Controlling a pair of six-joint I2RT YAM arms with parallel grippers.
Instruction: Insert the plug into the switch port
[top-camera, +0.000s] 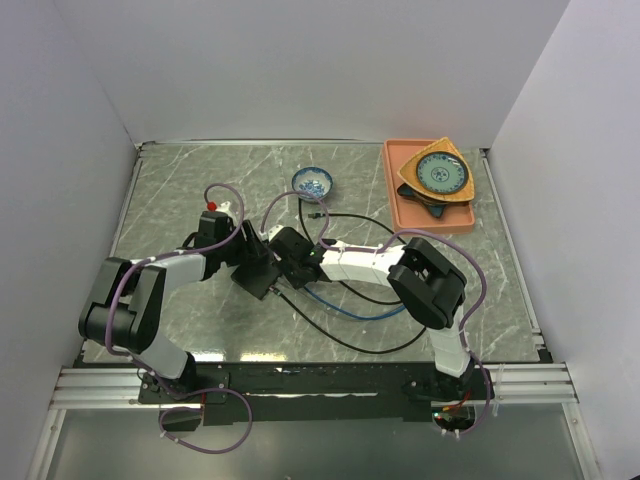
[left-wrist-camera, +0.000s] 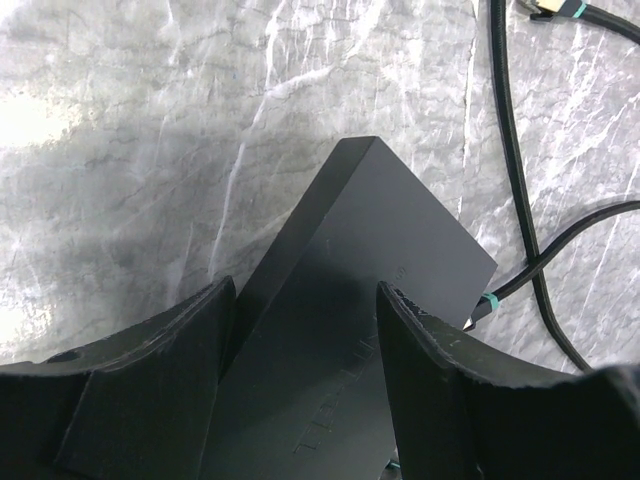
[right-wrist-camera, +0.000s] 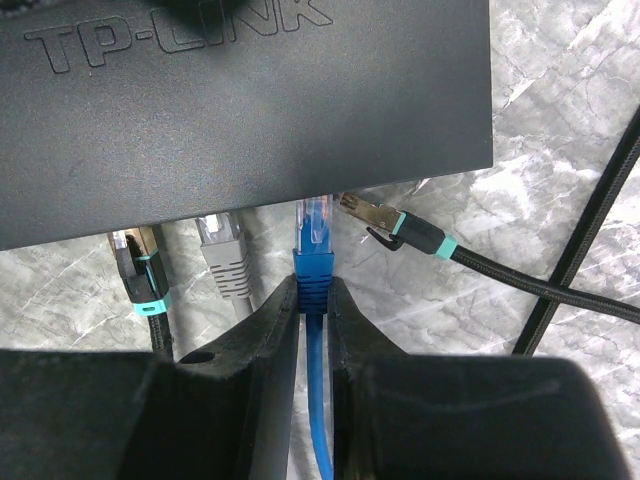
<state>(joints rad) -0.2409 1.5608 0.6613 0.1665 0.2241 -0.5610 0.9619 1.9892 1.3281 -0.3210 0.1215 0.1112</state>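
**Two Arms Closing In on a TP-Link Switch at Mid-Table**

The left gripper (left-wrist-camera: 305, 292) is straddling the TP-Link switch (right-wrist-camera: 240, 100) across its width, still part open, with a finger (left-wrist-camera: 170, 350) on either side. The box's far corner is jutting out over the bare marble tabletop (left-wrist-camera: 120, 120), where open room is lying ahead and to the left.

On the opposite side, the right gripper (right-wrist-camera: 312, 290) is pinching the blue Ethernet plug (right-wrist-camera: 313, 225) by its boot. The plug's clear tip is meeting the switch's socket edge, but the overhanging top face is hiding how deep it sits.

Space along that edge is running tight. A gray plug (right-wrist-camera: 222, 240) is sitting just to the left, a black-and-teal plug (right-wrist-camera: 135, 265) is sitting beyond it, and a braided black plug (right-wrist-camera: 400, 225) is angling in from the right.

From above, black cables (top-camera: 350, 335) are looping across the near-right marble. A blue-patterned bowl (top-camera: 313, 182) is standing behind the arms. An orange tray (top-camera: 400, 205) at the far right edge is carrying a teal plate (top-camera: 442, 172), well apart from the work.
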